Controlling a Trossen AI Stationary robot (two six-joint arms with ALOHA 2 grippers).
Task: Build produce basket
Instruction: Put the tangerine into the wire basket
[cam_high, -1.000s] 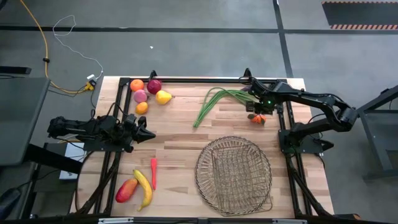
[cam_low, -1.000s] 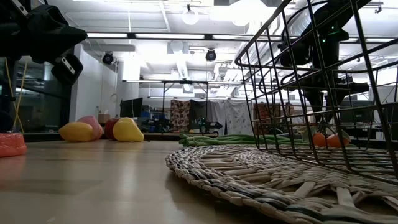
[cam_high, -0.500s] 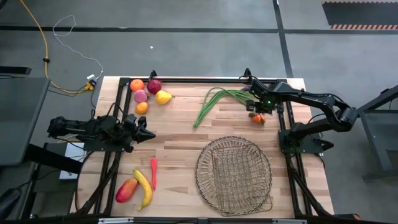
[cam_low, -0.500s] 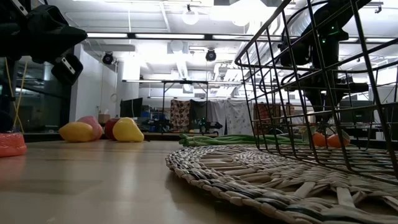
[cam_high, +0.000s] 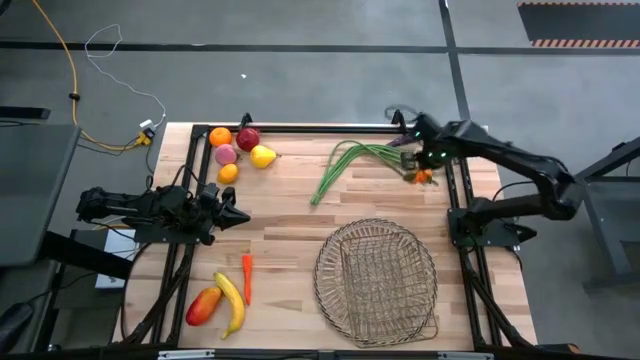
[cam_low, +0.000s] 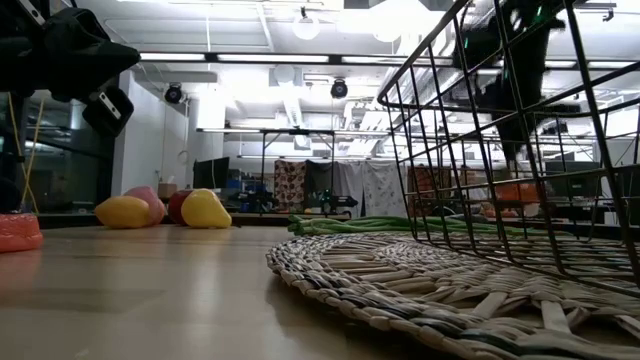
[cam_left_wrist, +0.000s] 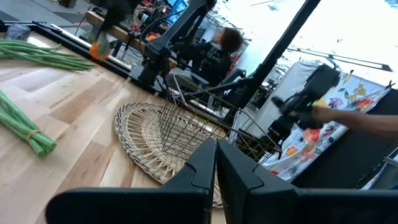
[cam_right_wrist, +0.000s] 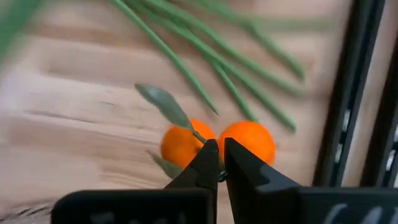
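The left gripper (cam_high: 236, 215) is seen at the left side of the desk (cam_high: 290, 250), above the bare wood, with its jaws pressed together on nothing. Toward the near left corner a red-yellow mango (cam_high: 203, 305), a banana (cam_high: 233, 303) and a red chilli (cam_high: 246, 279) are laid side by side. At the far left corner a cluster is formed by an orange (cam_high: 219, 136), a dark red apple (cam_high: 248, 138), a pink peach (cam_high: 226, 154), a yellow pear (cam_high: 263, 156) and a second orange (cam_high: 228, 173). Long green beans (cam_high: 345, 165) are spread across the far middle of the desk. The basket (cam_high: 376, 280) is placed on the near right part, with no produce seen inside it. At the far right edge the right gripper (cam_high: 424, 170) is found, its jaws clamped on the stem joining a pair of oranges (cam_right_wrist: 217, 143); in the low view the pair is seen lifted clear of the desk, beside the tips of the beans.
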